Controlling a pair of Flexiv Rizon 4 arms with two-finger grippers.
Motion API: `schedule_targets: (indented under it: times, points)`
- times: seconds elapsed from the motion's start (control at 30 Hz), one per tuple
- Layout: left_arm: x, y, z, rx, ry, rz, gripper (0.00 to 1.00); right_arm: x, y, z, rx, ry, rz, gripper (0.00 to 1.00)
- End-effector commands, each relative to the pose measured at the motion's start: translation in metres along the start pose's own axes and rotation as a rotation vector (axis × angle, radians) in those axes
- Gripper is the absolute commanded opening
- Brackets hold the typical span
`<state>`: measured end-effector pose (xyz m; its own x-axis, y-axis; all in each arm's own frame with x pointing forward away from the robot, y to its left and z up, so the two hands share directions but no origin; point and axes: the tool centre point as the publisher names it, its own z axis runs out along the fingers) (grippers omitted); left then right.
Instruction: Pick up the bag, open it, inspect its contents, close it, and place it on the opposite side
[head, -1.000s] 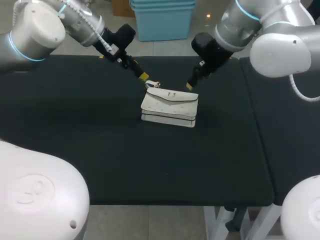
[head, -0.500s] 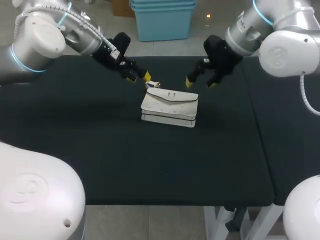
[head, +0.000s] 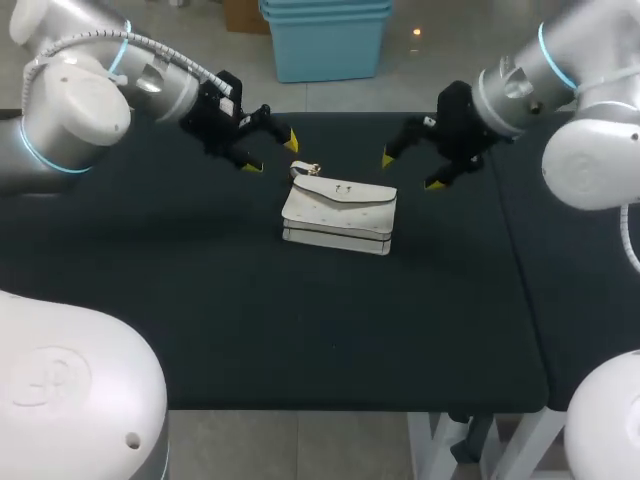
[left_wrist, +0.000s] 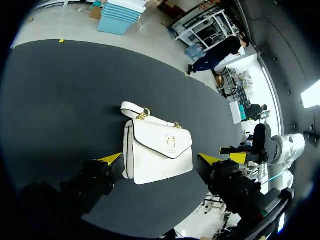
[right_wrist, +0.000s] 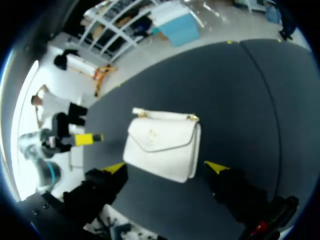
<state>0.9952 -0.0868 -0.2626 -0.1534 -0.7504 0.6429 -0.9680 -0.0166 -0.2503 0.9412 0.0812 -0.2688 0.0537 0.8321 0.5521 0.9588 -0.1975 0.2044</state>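
white leather flap bag with short gold-fitted strap (head: 340, 215) flat mid black table (head: 200, 300), flap shut; left gripper (head: 270, 154) wide open, empty, beside its strap end; right gripper (head: 412, 171) likewise, off the other corner

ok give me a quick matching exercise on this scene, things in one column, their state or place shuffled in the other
1 bag
2 left hand
3 right hand
4 table

a open, off the bag's end away from the strap
b black top
c white, flap shut
d open, near the bag's strap

Pairs: 1-c, 2-d, 3-a, 4-b
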Motion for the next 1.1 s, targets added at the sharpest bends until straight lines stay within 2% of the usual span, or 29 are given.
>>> schedule_targets:
  times: [0.03,0.13,0.2,0.23,0.37,0.43,0.57,0.63,0.67,0.8,1.0,1.03,1.1]
  points:
    - [0.004,0.007,-0.001,0.044,-0.012,-0.009,1.0,-0.001,-0.004,0.002,-0.229,0.005,0.134,1.0]
    - [0.001,0.01,0.004,0.046,0.014,-0.032,1.0,-0.001,-0.004,0.002,-0.229,0.005,0.134,1.0]
    - [-0.003,0.015,0.009,0.065,0.021,-0.026,1.0,-0.002,-0.002,0.008,-0.201,0.032,0.188,1.0]
    - [-0.005,0.017,0.011,0.033,0.057,-0.016,1.0,-0.004,0.001,0.01,-0.193,0.033,0.245,1.0]
    - [-0.012,0.015,0.013,-0.05,0.127,-0.017,1.0,-0.009,0.009,0.013,-0.152,0.055,0.314,1.0]
    - [-0.015,0.013,0.014,-0.08,0.157,-0.019,1.0,-0.009,0.011,0.015,-0.129,0.051,0.319,1.0]
    - [-0.022,0.008,0.014,-0.205,0.234,-0.008,1.0,-0.008,0.013,0.02,-0.061,0.051,0.35,1.0]
    - [-0.025,0.004,0.016,-0.189,0.223,-0.019,1.0,-0.009,0.014,0.023,-0.043,0.049,0.354,1.0]
    - [-0.027,0.003,0.018,-0.222,0.256,-0.019,1.0,-0.009,0.015,0.026,-0.022,0.071,0.363,1.0]
    - [-0.031,0.003,0.029,-0.269,0.287,-0.045,1.0,-0.011,0.015,0.036,0.043,0.097,0.394,1.0]
    - [-0.032,0.004,0.048,-0.279,0.321,-0.081,1.0,-0.015,0.015,0.052,0.097,0.114,0.422,1.0]
    - [-0.032,0.005,0.052,-0.28,0.33,-0.082,1.0,-0.015,0.015,0.056,0.128,0.135,0.426,1.0]
    - [-0.03,0.005,0.057,-0.281,0.334,-0.084,1.0,-0.016,0.016,0.06,0.131,0.13,0.426,1.0]
